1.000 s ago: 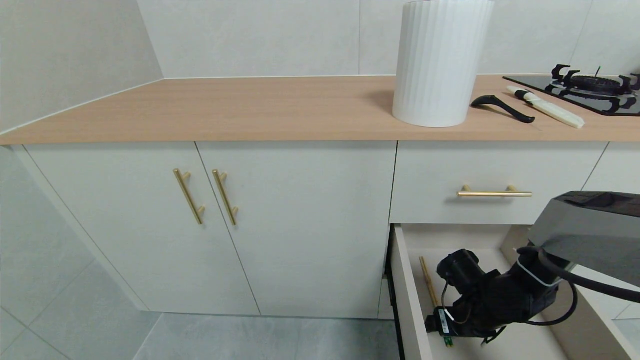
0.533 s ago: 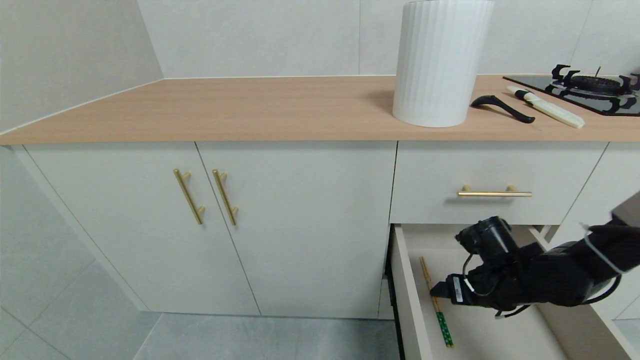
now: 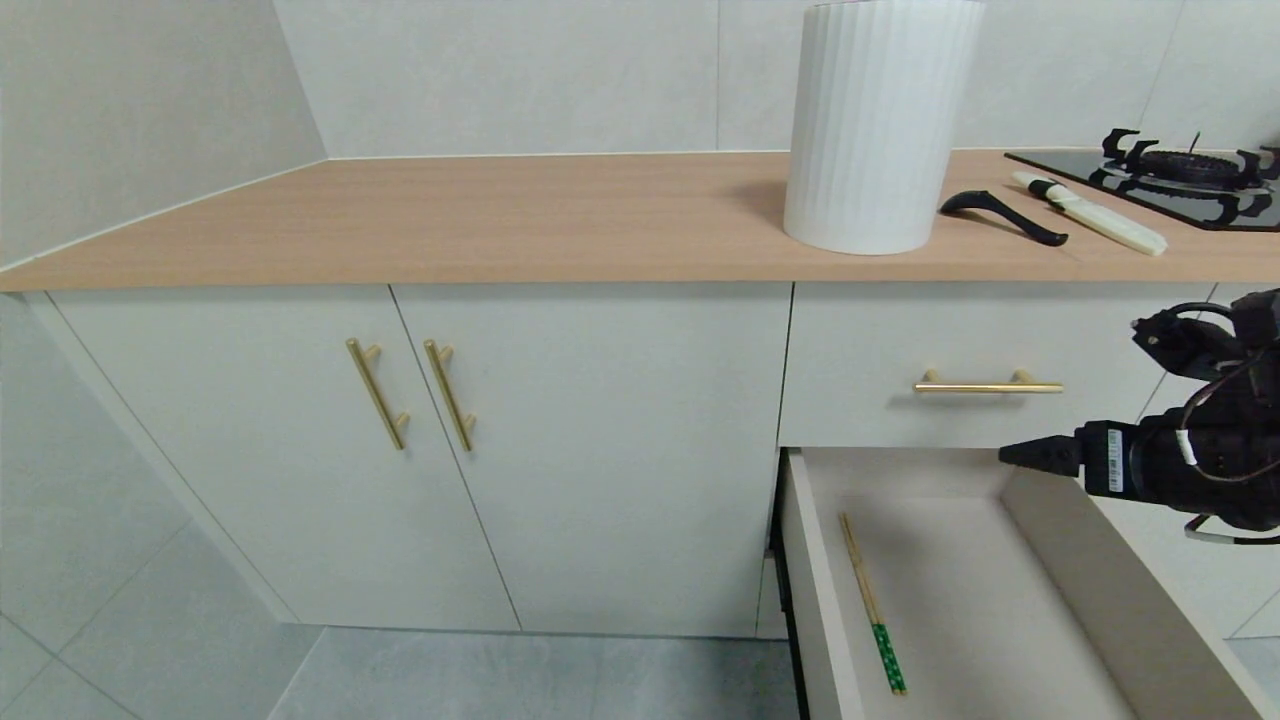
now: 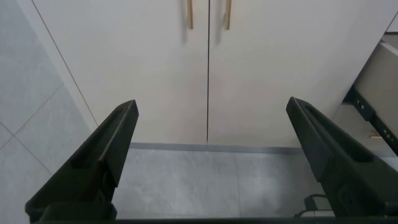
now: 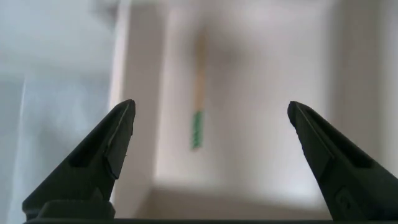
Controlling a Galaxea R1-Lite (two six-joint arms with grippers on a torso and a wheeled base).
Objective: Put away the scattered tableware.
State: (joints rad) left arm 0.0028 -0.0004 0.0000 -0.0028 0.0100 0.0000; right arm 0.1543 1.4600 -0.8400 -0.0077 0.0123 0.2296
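- The chopsticks (image 3: 870, 600) are lying flat on the floor of the open drawer (image 3: 1100, 610), close along its left wall, with their green patterned ends pointing toward me.
- My right hand (image 3: 1008, 455) is hanging above the back right corner of this drawer, well apart from the chopsticks. Its fingers (image 5: 115, 149) are standing wide apart and are holding nothing.
- My left hand (image 4: 211, 118) is also standing spread and is gripping nothing. It is facing the two cabinet doors (image 4: 205, 62) and the floor tiles under them.
- On the counter (image 3: 500, 215) a black utensil (image 3: 1003, 216) is lying just to the right of the white ribbed container (image 3: 875, 125). It is perhaps a spoon or a ladle; I cannot tell which.
- Near it, a pale long utensil (image 3: 1090, 212) with a black band is lying at the edge of the gas stove (image 3: 1180, 170).
- The upper drawer (image 3: 988, 340) with its gold handle is sitting closed above the open one.
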